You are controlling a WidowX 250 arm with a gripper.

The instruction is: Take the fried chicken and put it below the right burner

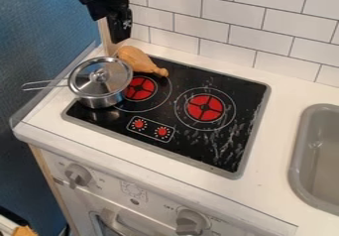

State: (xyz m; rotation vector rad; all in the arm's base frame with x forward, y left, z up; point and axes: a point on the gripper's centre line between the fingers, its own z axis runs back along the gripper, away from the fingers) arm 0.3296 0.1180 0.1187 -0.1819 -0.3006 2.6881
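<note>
Over my camera feed, I saw the black two-finger gripper [120, 27] at the upper left, near the white tiled wall [202, 19]; I couldn't tell how far open it was or whether it held anything. The orange-brown toy fried chicken drumstick [137, 60] lay at the black stovetop's [218, 84] back left, beside the lidded silver metal pot [102, 97].

White rectangular tiles [245, 22] line the wall behind the white counter [278, 165], with a blue wall [33, 46] at the left. Below the counter sits a pale toy oven [142, 200] with knobs; a grey sink [301, 155] is set in at the right.
</note>
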